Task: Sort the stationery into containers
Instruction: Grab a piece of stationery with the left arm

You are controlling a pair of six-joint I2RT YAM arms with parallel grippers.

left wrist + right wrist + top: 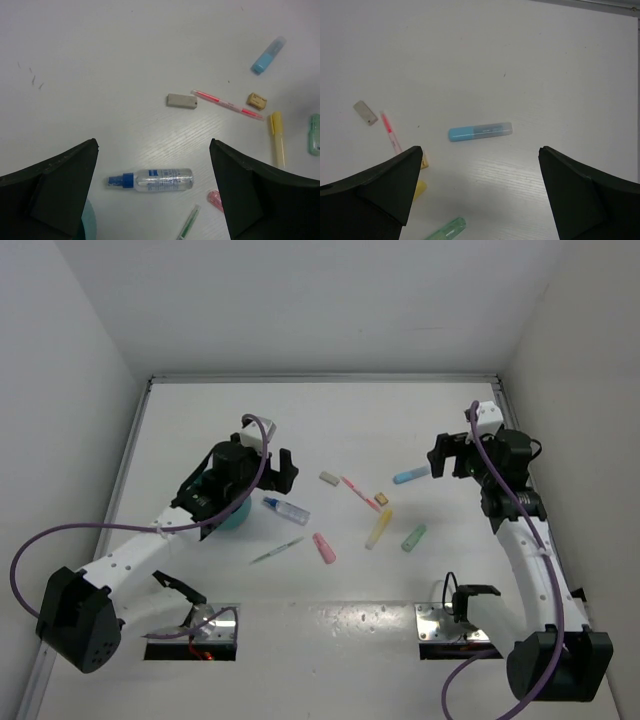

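Observation:
My left gripper (276,472) is open and empty above the blue-capped clear tube (287,510), which lies between its fingers in the left wrist view (152,179). The dark-teal cup (232,516) sits partly under the left arm. My right gripper (450,455) is open and empty above the blue marker (411,476), seen ahead of its fingers in the right wrist view (480,131). A grey eraser (330,478), pink pen (358,490), tan eraser (381,500), yellow marker (379,528), green marker (414,538), pink marker (324,547) and green pen (277,550) lie scattered mid-table.
White walls close the table at the back and on both sides. Two metal mounting plates (440,622) sit at the near edge by the arm bases. Purple cables loop off both arms.

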